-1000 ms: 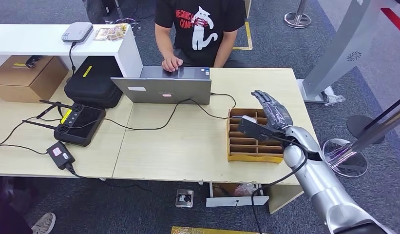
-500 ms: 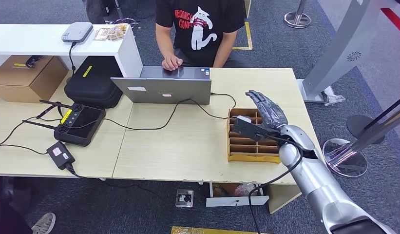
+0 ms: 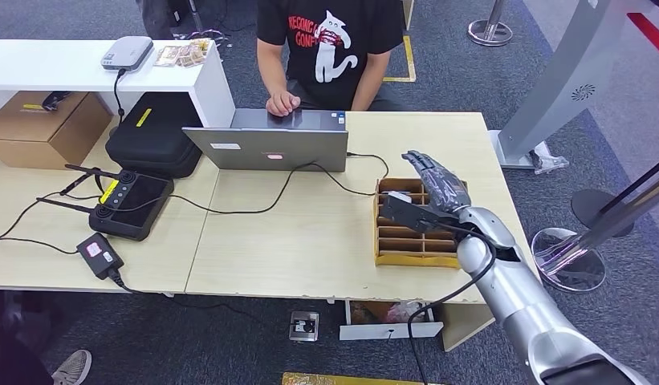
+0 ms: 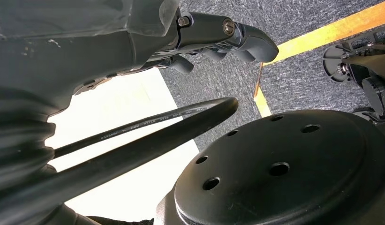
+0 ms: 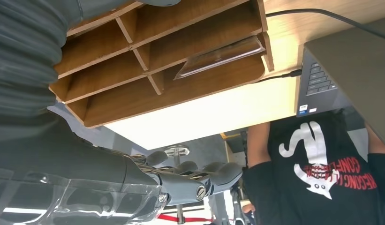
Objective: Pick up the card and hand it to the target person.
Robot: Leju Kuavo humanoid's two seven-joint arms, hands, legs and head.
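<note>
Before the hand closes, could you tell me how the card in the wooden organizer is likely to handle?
The card looks thin and flat, so probably light and fairly stiff. Its glossy face may be slippery. It leans in a narrow slot of the organizer, so pinching its edge seems likelier than scooping.

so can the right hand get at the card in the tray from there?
Probably yes. The right hand hovers open over the tray, and the card lies in an open-topped end compartment with nothing over it.

Card (image 5: 222, 55): thin, flat, glossy, dark-faced. It is lodged tilted in a corner compartment of the wooden divider tray (image 5: 157, 96), at the end nearest the laptop, one edge leaning on the compartment wall.
</note>
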